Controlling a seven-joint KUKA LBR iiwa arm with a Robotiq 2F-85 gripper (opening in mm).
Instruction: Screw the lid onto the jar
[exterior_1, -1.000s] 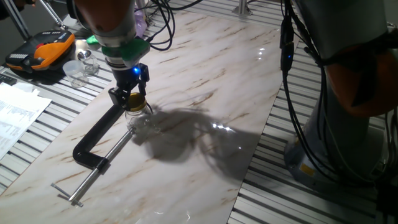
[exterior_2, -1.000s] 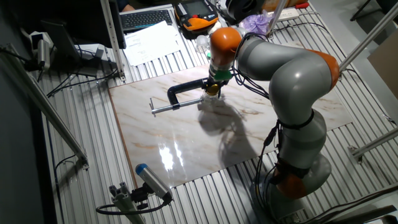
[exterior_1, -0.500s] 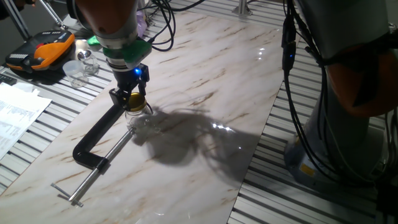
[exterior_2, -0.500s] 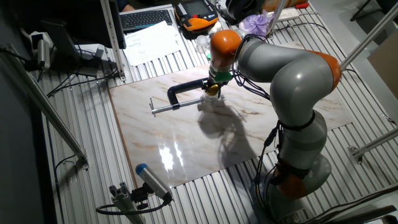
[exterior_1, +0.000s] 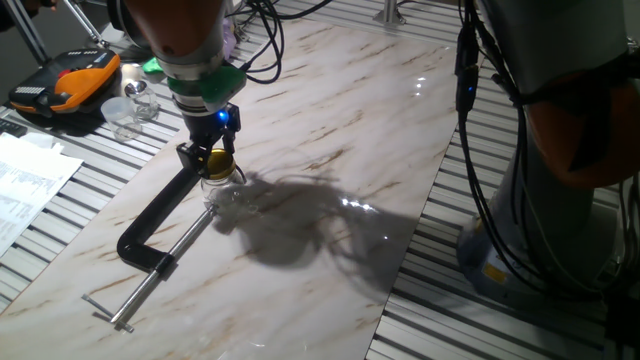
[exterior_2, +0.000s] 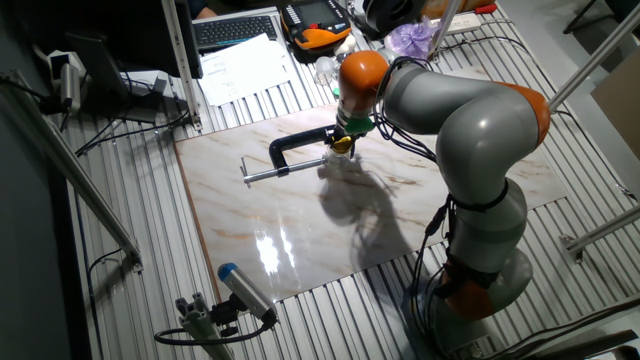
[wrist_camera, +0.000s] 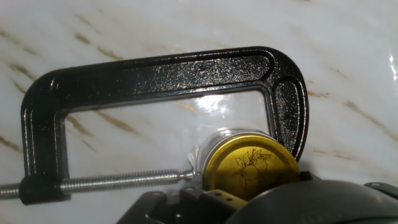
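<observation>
In your hand view the dark gripper body fills the bottom edge and cuts off the near side of the lid (wrist_camera: 252, 167); no fingertips show there. The lid sits on the jar (wrist_camera: 219, 144), held in the black C-clamp (wrist_camera: 155, 81) on the marble table (wrist_camera: 186, 25). From one fixed view, the gripper (exterior_1: 207, 160) looks closed on the lid, with the jar's glass hard to make out below. Beyond, clear cups (exterior_1: 128, 108) are blurred.

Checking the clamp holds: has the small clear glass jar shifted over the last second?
No. The small clear glass jar sits at the same spot against the black C-clamp.
</observation>
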